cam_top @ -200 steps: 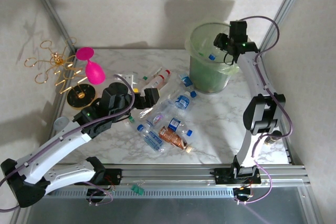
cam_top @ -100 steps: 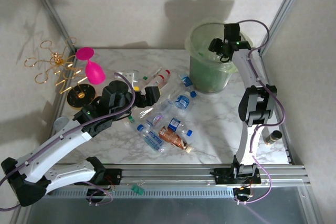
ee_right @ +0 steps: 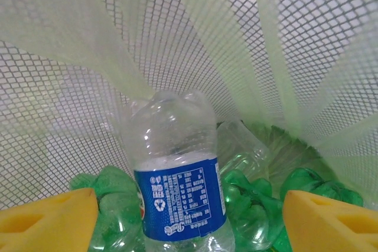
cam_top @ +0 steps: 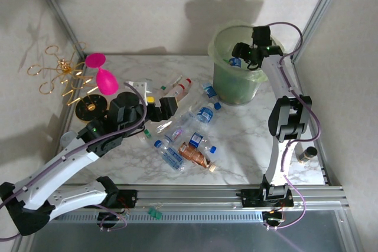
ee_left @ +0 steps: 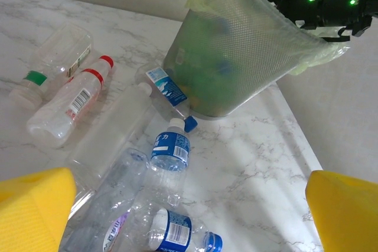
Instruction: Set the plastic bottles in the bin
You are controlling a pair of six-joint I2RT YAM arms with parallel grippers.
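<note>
Several plastic bottles lie in a loose pile on the marble table, among them a blue-labelled one [cam_top: 204, 112] [ee_left: 171, 149], a red-capped one [cam_top: 179, 88] [ee_left: 71, 101] and a copper-brown one [cam_top: 195, 153]. My left gripper [cam_top: 160, 109] [ee_left: 189, 216] hovers open above the pile, holding nothing. The bin [cam_top: 236, 69] [ee_left: 236, 57] stands at the back right. Over its mouth my right gripper [cam_top: 239, 51] [ee_right: 189, 222] is open. A clear blue-labelled bottle [ee_right: 177, 199] [cam_top: 235, 61] sits between its yellow fingers [ee_right: 47, 219] with gaps on both sides, above green bottles [ee_right: 307, 184] inside the bin.
A pink goblet [cam_top: 105, 78] and a gold wire stand [cam_top: 62, 75] sit at the back left. Frame posts and white walls close in the table. Bare marble lies right of the pile, in front of the bin [cam_top: 254, 128].
My right gripper sank lower over the bin's mouth and opened, letting go of the blue-labelled bottle. The left arm barely moved and stayed open.
</note>
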